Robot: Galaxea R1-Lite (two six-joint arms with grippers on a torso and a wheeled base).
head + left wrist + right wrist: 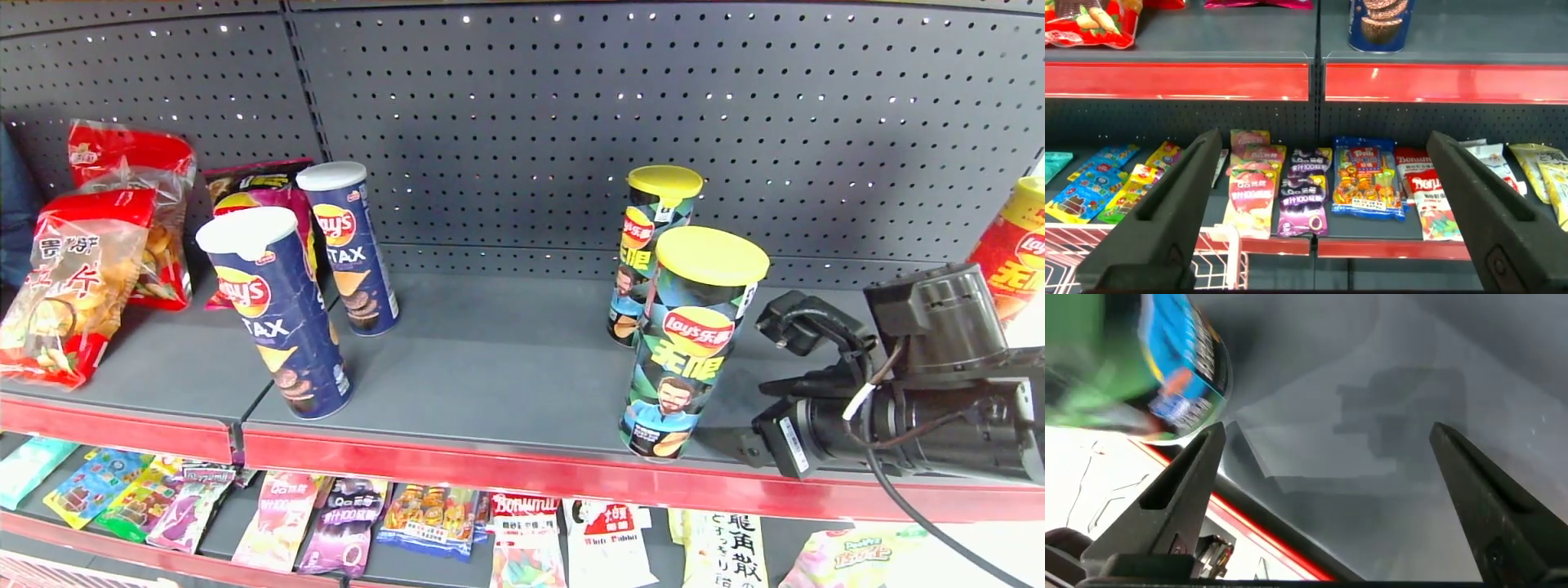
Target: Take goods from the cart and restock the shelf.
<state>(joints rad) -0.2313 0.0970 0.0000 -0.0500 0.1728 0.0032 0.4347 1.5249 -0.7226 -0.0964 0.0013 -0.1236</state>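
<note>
A green can with a yellow lid (690,343) stands upright at the front of the grey shelf (506,367), and a second like it (653,245) stands behind. My right gripper (1327,433) is open and empty just to the right of the front can (1167,367), which lies outside its fingers. Two dark blue cans with white lids (277,314) (351,245) stand on the shelf's left half. My left gripper (1323,139) is open and empty, lower down, facing the shelf of small sweet packets (1298,192). A corner of the white wire cart (1221,249) lies below it.
Red snack bags (73,278) lean at the shelf's far left. A red can (1012,245) stands at the far right. The red front lip (457,465) runs along the shelf edge. Bare shelf lies between the blue and green cans.
</note>
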